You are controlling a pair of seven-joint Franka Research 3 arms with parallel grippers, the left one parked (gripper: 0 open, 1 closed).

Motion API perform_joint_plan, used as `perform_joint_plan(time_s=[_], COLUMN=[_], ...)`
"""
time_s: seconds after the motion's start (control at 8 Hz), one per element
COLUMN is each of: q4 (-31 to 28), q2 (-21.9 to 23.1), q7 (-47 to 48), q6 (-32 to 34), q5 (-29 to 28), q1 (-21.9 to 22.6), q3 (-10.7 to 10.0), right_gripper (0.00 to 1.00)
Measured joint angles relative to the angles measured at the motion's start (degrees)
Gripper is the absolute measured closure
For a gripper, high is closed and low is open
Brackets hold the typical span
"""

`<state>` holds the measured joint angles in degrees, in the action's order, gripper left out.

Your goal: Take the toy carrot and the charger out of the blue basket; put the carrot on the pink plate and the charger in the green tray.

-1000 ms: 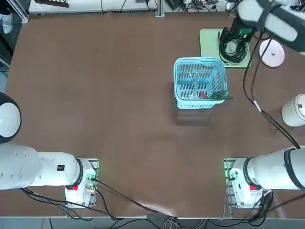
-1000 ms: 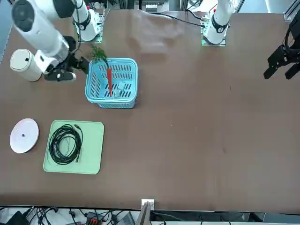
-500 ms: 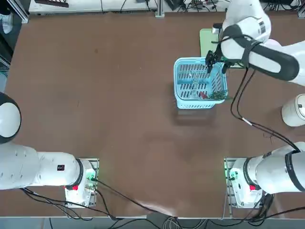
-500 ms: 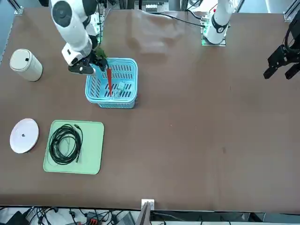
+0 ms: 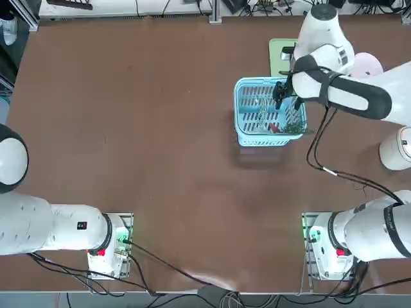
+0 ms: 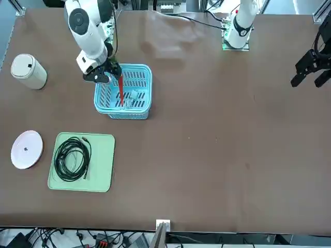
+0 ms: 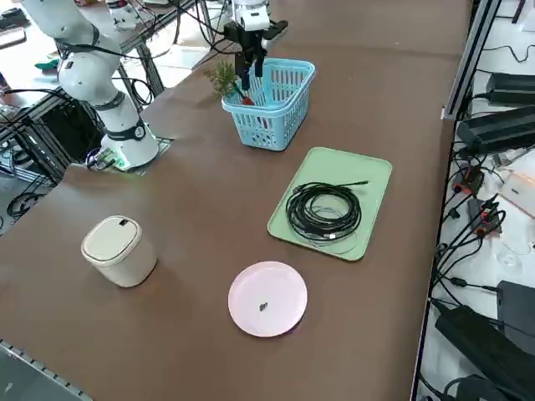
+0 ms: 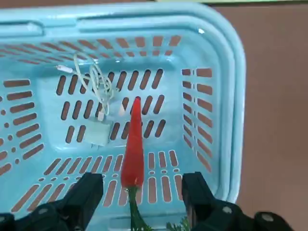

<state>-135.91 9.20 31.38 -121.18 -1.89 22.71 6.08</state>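
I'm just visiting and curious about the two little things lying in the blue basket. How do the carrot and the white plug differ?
The toy carrot is a slim red-orange stick with a green tuft; the charger is a small white block with a thin looped cord. The carrot leans against the wall of the blue basket, its leaves poking over the rim; the charger lies flat on the bottom. The open right gripper straddles the carrot, not the charger. Both remain inside the basket.

The desk (image 5: pixel 160 128) is plain dark brown. The blue basket (image 8: pixel 231 96) is light blue with slatted walls and floor. The toy carrot (image 8: pixel 133 149) is red-orange with a dark green tuft. The charger (image 8: pixel 98 134) and its cord are white. The green tray (image 7: pixel 368 180) is pale green, carrying a black coiled cable (image 7: pixel 323 211). The pink plate (image 7: pixel 267 298) is pale pink. The claw (image 8: pixel 142 195) is black.
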Motion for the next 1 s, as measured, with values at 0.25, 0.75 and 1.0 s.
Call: perform_joint_plan(time_s=[0.25, 0.75, 1.0], q4=[-2.3, -5.3, -5.3], q2=[-0.4, -2.2, -4.4], q7=[0.7, 1.3, 1.3], q6=[-2.3, -6.9, -8.1], q5=[0.0, 0.0, 0.0], q1=[1.4, 2.0, 2.0], q3=[0.6, 0.7, 0.7], right_gripper=[0.00, 0.00, 0.00])
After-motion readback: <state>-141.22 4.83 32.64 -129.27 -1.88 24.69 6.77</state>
